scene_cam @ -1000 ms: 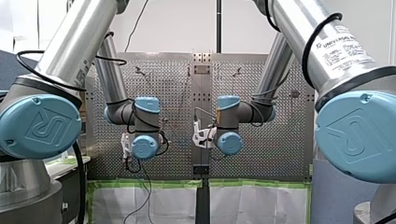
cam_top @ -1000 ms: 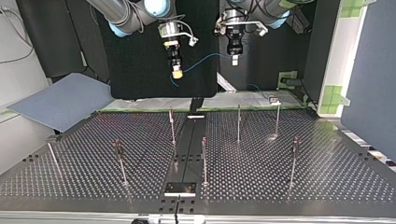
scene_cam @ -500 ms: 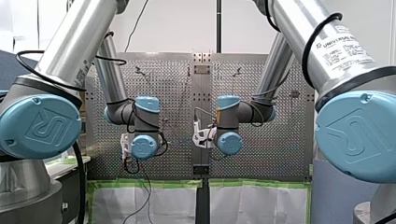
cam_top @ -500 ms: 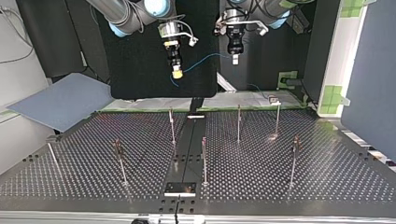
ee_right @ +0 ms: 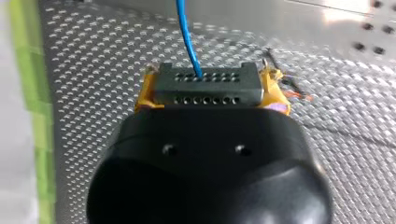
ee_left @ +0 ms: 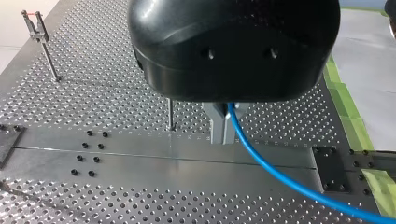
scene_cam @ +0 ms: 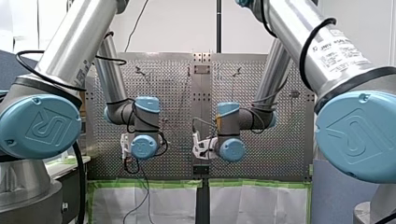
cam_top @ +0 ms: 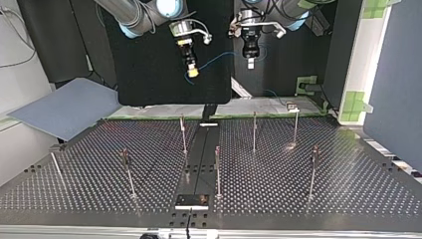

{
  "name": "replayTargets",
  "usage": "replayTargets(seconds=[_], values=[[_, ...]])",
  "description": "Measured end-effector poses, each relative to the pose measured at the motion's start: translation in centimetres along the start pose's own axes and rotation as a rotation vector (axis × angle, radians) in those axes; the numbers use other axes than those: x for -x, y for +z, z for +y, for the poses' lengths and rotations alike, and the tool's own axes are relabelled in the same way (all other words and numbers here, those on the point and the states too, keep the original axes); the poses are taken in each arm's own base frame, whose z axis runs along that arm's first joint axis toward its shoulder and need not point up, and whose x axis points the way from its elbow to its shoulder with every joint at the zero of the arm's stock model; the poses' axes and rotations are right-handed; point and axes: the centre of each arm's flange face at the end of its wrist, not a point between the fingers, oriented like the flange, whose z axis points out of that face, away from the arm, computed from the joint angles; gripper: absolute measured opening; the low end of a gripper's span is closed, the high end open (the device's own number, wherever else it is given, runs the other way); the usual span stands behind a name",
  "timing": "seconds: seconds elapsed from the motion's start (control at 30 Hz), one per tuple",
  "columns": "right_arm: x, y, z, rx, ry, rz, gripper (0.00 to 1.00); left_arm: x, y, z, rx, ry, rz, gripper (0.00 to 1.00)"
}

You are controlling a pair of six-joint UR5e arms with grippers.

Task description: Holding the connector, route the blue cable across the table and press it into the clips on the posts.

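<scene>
Two robot arms hang well above a perforated metal table (cam_top: 348,189) that carries thin upright posts, and the cable's far end is already at a post by the far edge, on the right in the top view. In the top view both grippers are high over the table's far edge, the edge nearest the arms, close to its middle. The right gripper (cam_top: 192,73) is closed on the connector (ee_right: 205,80), a dark grey block with rows of small holes, pinched at its two ends between yellow pads (ee_right: 144,95). The cable (cam_top: 215,57), thin and blue, leaves the middle of the connector's face and runs straight ahead of that gripper. It crosses the gap to the left gripper (ee_left: 226,125), whose metal fingers (ee_left: 217,126) stand close together with the cable coming out between them. They appear to be closed lightly around it, though the black gripper body hides the exact grip. Between the two grippers the cable lies roughly side to side, parallel to the table's far edge, in a shallow arc, touching neither the table nor any post. The nearest posts are the two in the row closest to that far edge. One post (cam_top: 182,133) lies below the right gripper and another (cam_top: 254,130) below the left gripper, both well apart from the cable. The clip at one post top, two upright metal prongs, can be made out in the left wrist view. Judging from this, routing has not begun: the held span must come down towards the posts, and each arm is nearer the post on its own side.
</scene>
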Motion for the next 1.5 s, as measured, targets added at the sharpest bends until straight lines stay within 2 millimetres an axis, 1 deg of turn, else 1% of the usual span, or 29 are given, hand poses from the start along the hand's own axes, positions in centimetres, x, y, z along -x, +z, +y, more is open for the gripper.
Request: replayTargets(seconds=[0.27, 0.57, 0.67, 0.77, 0.9, 1.1, 1.27, 1.33, 1.5], values=[[0.9, -0.6, 0.0, -0.013, -0.015, -0.061, 0.0, 0.0, 0.0, 0.0, 0.0, 0.0, 0.0, 0.0], [0.9, -0.7, 0.0, -0.014, -0.016, -0.066, 0.0, -0.1, 0.0, 0.1, 0.0, 0.001, 0.004, 0.0], [0.3, -0.4, -0.1, -0.016, -0.011, -0.058, 0.0, -0.6, 0.5, 0.2, 0.0, 0.01, 0.021, 0.0], [-1.2, 0.2, -0.4, -0.021, 0.009, -0.038, 0.0, -0.6, 1.0, -0.2, -0.004, 0.008, 0.029, 0.0], [-3.7, 1.2, -0.5, -0.037, 0.046, -0.005, 0.0, 0.8, 2.4, -0.7, 0.009, -0.006, 0.01, 0.0], [-7.6, 2.5, -0.6, -0.074, 0.085, 0.044, 0.0, 3.6, 4.6, -0.9, 0.066, -0.035, -0.032, 0.0], [-11.1, 3.5, -0.6, -0.107, 0.104, 0.086, 0.0, 6.4, 6.2, -1.0, 0.119, -0.057, -0.072, 0.0], [-12.6, 3.8, -0.5, -0.121, 0.114, 0.104, 0.0, 7.6, 6.6, -1.0, 0.142, -0.065, -0.085, 0.0], [-16.9, 4.3, -0.5, -0.165, 0.129, 0.155, 0.0, 9.7, 6.8, -0.9, 0.181, -0.077, -0.102, 0.0]])
